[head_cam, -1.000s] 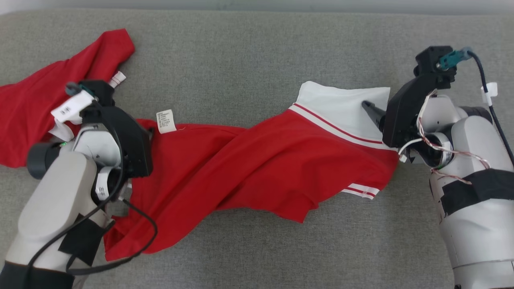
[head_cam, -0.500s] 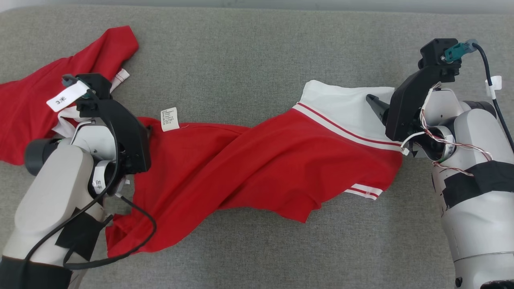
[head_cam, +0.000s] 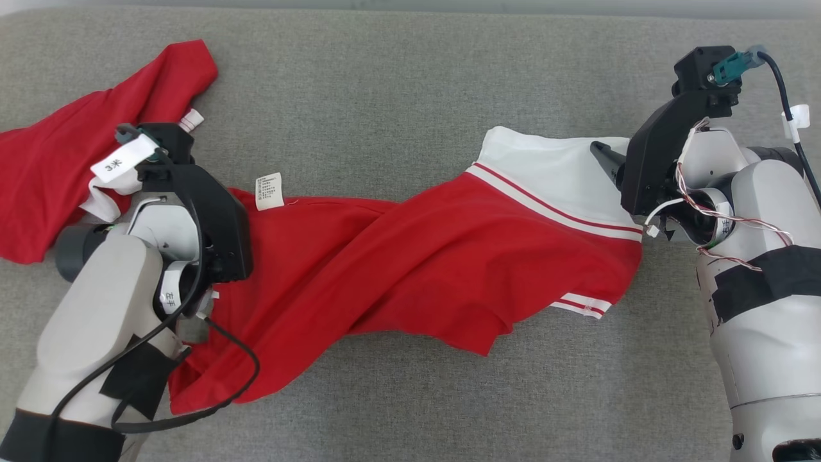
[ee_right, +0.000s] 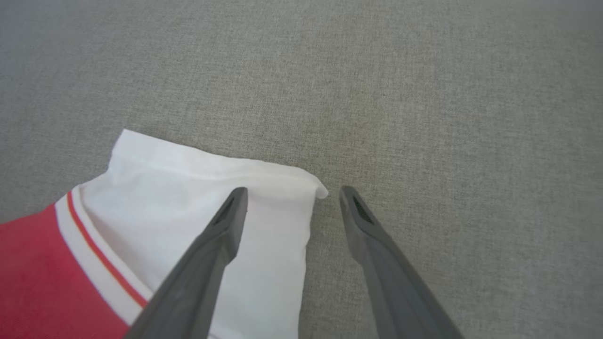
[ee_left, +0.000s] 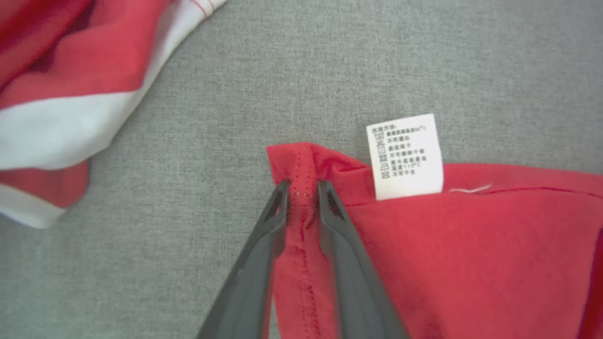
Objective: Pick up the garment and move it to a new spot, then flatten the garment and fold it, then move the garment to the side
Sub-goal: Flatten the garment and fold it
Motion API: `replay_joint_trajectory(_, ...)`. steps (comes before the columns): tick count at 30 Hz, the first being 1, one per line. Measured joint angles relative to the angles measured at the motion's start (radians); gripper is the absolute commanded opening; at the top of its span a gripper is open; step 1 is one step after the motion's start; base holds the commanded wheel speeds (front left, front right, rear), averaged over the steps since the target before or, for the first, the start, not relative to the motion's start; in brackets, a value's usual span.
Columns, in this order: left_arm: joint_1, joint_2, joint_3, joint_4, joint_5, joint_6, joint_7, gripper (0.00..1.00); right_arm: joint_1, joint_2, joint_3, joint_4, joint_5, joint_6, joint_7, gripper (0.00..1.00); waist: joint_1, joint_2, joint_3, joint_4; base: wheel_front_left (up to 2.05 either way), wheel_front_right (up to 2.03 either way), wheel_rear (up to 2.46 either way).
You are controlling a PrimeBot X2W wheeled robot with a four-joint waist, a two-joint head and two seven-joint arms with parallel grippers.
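**Desk:** What lay farthest left of the care label?

**Photographer:** A separate, bunched red garment (head_cam: pixel 397 269), with white trim showing, lay on the grey fabric surface (head_cam: pixel 410 77). It was well to the left of the white care label (ee_left: pixel 406 157).

**Desk:** And the left claw?

**Photographer:** The left gripper (ee_left: pixel 302 188) was just left of the label. Its two dark fingers (ee_left: pixel 259 263) were drawn together and clamped on a stitched corner of the red hem, with a ridge of cloth pinched up between the tips. The label sat on that same edge, just beside the pinch.

**Desk:** How did the cloth run from there?

**Photographer:** To the right of the label the garment stretched across the surface in a twisted red band. It ended in a white panel (head_cam: pixel 545 167) bordered by a thin red stripe. A striped cuff (head_cam: pixel 580 306) showed at the band's lower edge, well right of the label.

**Desk:** And the right claw?

**Photographer:** The right gripper (ee_right: pixel 292 193) was the farthest thing to the right of the label, at the white panel's outer corner. Its fingers stood wide apart and held nothing. One was over the white cloth and the other over bare grey surface, with the corner between them. Whether the tips touched the cloth, I could not tell.
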Motion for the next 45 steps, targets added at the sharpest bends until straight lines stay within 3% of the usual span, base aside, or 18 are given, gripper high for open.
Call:
replay_joint_trajectory(1, 0.0, -0.002, -0.003, 0.001, 0.0, -0.001, 0.0, 0.01, -0.003, 0.001, 0.0, 0.002, 0.0, 0.0, 0.0, 1.0, 0.0, 0.0, 0.0, 0.003, 0.0, 0.0, 0.0)
replay_joint_trajectory(9, 0.0, -0.019, -0.016, 0.014, -0.009, -0.011, -0.001, 0.0, -0.003, 0.004, 0.004, 0.015, -0.01, 0.0, -0.011, 1.0, 0.0, 0.0, -0.005, 0.014, 0.0, 0.0, 0.0)
replay_joint_trajectory(23, -0.015, -0.052, -0.04, 0.041, -0.015, -0.028, -0.026, 0.0, -0.055, 0.01, -0.1, 0.125, -0.031, 0.0, 0.005, 1.0, 0.0, 0.0, 0.002, 0.044, 0.0, 0.0, 0.0)
replay_joint_trajectory(24, -0.016, -0.054, -0.04, 0.044, -0.015, -0.028, -0.028, 0.0, -0.057, 0.01, -0.098, 0.133, -0.02, 0.0, 0.003, 0.83, 0.0, 0.0, 0.003, 0.047, 0.0, 0.0, 0.0)
replay_joint_trajectory(25, -0.018, -0.055, -0.042, 0.047, -0.015, -0.029, -0.031, 0.0, -0.058, 0.011, -0.095, 0.14, -0.013, 0.0, 0.0, 0.83, 0.0, 0.0, 0.004, 0.049, 0.0, 0.0, 0.0)
replay_joint_trajectory(26, -0.019, -0.057, -0.042, 0.049, -0.016, -0.029, -0.033, 0.0, -0.059, 0.012, -0.092, 0.147, -0.007, 0.0, 0.0, 0.7, 0.0, 0.0, 0.005, 0.051, 0.0, 0.0, 0.0)
replay_joint_trajectory(28, -0.023, -0.058, -0.044, 0.054, -0.019, -0.033, -0.035, 0.0, -0.064, 0.011, -0.088, 0.157, 0.009, 0.0, -0.01, 0.06, 0.0, 0.0, 0.006, 0.053, 0.0, 0.0, 0.0)
replay_joint_trajectory(29, -0.023, -0.058, -0.044, 0.059, -0.021, -0.036, -0.043, 0.0, -0.069, 0.012, -0.081, 0.159, 0.019, 0.0, -0.032, 0.0, 0.0, 0.0, 0.006, 0.054, 0.0, 0.0, 0.0)
replay_joint_trajectory(36, -0.025, -0.067, -0.029, 0.065, -0.026, -0.02, -0.122, 0.0, -0.083, 0.013, -0.087, 0.165, 0.012, 0.0, -0.144, 0.0, 0.0, 0.0, 0.001, 0.049, 0.0, 0.0, 0.0)
replay_joint_trajectory(45, -0.07, -0.086, 0.017, 0.068, -0.02, 0.018, -0.315, 0.0, -0.126, 0.012, -0.08, 0.166, -0.01, 0.0, -0.307, 0.0, 0.0, 0.0, -0.017, 0.035, 0.0, 0.0, 0.0)
